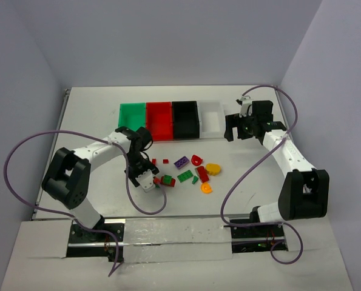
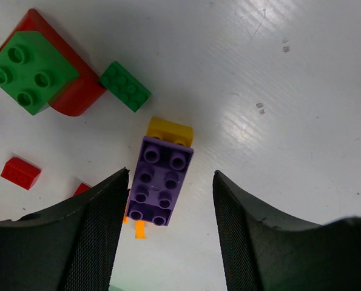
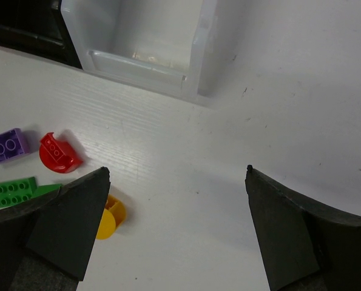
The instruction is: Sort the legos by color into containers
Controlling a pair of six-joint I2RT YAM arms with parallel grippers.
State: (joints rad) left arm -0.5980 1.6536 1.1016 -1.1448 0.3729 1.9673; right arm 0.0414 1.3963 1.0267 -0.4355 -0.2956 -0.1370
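Observation:
Four joined bins stand at the back: green (image 1: pixel 131 113), red (image 1: pixel 159 120), black (image 1: pixel 185 119) and clear white (image 1: pixel 209 118). Legos lie scattered in front of them, among them a purple brick (image 1: pixel 181 162), a red rounded piece (image 1: pixel 196 160) and a yellow piece (image 1: pixel 213 168). My left gripper (image 1: pixel 145 177) is low over the left end of the scatter. In the left wrist view it (image 2: pixel 171 176) is open, with a purple brick (image 2: pixel 159 182) between the fingers, close to the left finger (image 2: pixel 89 230). A yellow brick (image 2: pixel 170 130) touches the purple brick's far end. My right gripper (image 1: pixel 238 127) is open and empty beside the white bin.
A green square brick (image 2: pixel 31 71) sits on a red rounded piece (image 2: pixel 77 97), with a small green plate (image 2: pixel 125 86) and a small red brick (image 2: pixel 20 173) nearby. The right wrist view shows the white bin (image 3: pixel 195 54), a yellow round piece (image 3: pixel 110 218), a red rounded piece (image 3: pixel 57 153) and a green plate (image 3: pixel 11 191).

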